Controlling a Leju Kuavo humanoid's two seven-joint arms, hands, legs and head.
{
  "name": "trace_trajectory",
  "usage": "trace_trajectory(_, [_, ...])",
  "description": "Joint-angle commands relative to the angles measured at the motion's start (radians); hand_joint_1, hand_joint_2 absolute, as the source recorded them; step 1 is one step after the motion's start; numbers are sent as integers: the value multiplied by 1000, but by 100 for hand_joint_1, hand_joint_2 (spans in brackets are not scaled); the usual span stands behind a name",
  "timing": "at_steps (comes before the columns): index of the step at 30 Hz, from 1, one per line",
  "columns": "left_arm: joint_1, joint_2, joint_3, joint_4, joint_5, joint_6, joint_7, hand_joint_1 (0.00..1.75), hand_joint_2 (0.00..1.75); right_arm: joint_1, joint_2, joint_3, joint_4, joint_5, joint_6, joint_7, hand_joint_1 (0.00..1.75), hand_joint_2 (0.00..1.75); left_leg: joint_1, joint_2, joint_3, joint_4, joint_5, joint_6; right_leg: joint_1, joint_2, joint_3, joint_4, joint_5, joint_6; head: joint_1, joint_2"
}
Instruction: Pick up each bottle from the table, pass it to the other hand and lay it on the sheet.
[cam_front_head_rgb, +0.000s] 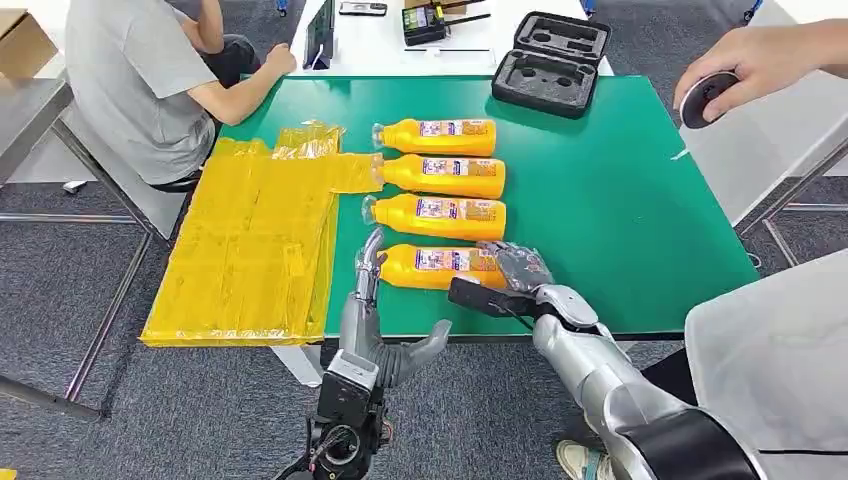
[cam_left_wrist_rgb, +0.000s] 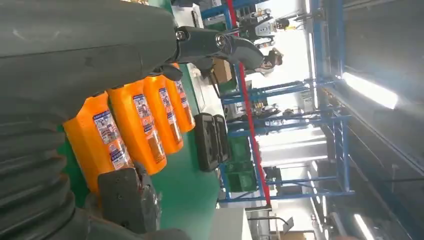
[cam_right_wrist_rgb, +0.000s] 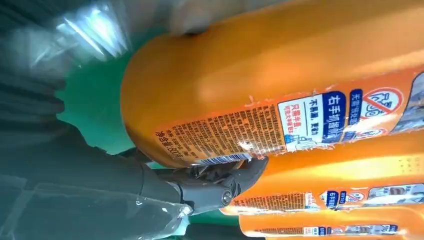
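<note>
- The right hand (cam_front_head_rgb: 517, 268) lies over the base of the nearest orange bottle (cam_front_head_rgb: 440, 266), fingers curled around it.
- The left hand (cam_front_head_rgb: 372, 300) reaches up beside that bottle's cap, fingers extended, holding nothing.
- Three more bottles (cam_front_head_rgb: 440, 176) lie beyond it; the yellow sheet (cam_front_head_rgb: 250, 245) lies left.

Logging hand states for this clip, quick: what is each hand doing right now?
Left hand: open, holding nothing, at the table's near edge.
Right hand: wrapped on the base of the nearest bottle; whether it grips firmly cannot be told.
</note>
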Motion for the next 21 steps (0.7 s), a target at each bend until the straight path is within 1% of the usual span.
trace_trajectory(1, [-41,11,-18,37,3,-4,3,0,175,-29,-7,-18,66,1,16,2,166,175,0,-1,1,0,0,-1,1,-1,2,0,-1,-1,0,0])
trace_trajectory(3, [-43,9,-18,39,4,-4,3,0,175,-28,-8,-21,66,-1,17,2,166,175,1,-1,2,0,-1,-2,1,-1,3,-1,-1,-2,0,0])
trace_trajectory(4, [-44,8,-18,40,5,-4,3,0,175,-27,-9,-23,68,-1,21,7,169,175,1,-1,2,0,0,-1,1,-1,2,-1,-1,-1,0,0])
trace_trajectory(6, [-45,8,-18,40,6,-4,3,0,175,-26,-12,-24,68,0,20,10,168,175,1,-1,2,0,-1,-1,1,-1,3,-1,-1,-1,0,0])
trace_trajectory(8, [-44,7,-17,40,7,-2,3,0,175,-19,-16,-33,73,-9,30,9,175,175,1,-1,3,0,-1,-2,1,-1,4,-1,-1,-2,0,0])
trace_trajectory(12, [-39,11,-18,38,7,4,3,0,175,5,-11,-107,68,-93,55,-53,175,175,1,-2,3,-1,-1,-2,1,-2,4,-1,-1,-2,0,0])
trace_trajectory(13, [-38,12,-20,35,9,-1,3,0,175,8,-17,-82,70,-62,37,-34,175,175,1,-2,2,-1,0,-1,1,-2,3,-1,-1,-1,0,0])
trace_trajectory(14, [-38,12,-20,35,9,-1,3,0,175,8,-17,-82,70,-62,37,-34,175,175,2,-2,4,-1,-1,-2,2,-2,5,-2,-1,-2,0,0])
trace_trajectory(16, [-36,14,-22,31,10,0,3,0,175,13,-16,-103,67,-85,44,-56,175,175,1,-2,3,-1,0,-1,1,-2,3,-1,-1,-1,0,0])
trace_trajectory(17, [-36,14,-22,31,10,0,3,0,175,13,-16,-103,67,-85,44,-56,175,175,1,-2,4,-1,-1,-2,2,-2,5,-2,-1,-2,0,0])
trace_trajectory(21, [-29,15,-15,19,9,16,3,0,175,37,7,-199,39,-198,35,-168,175,175,1,-2,3,-1,-1,-2,1,-2,4,-2,-1,-2,0,0])
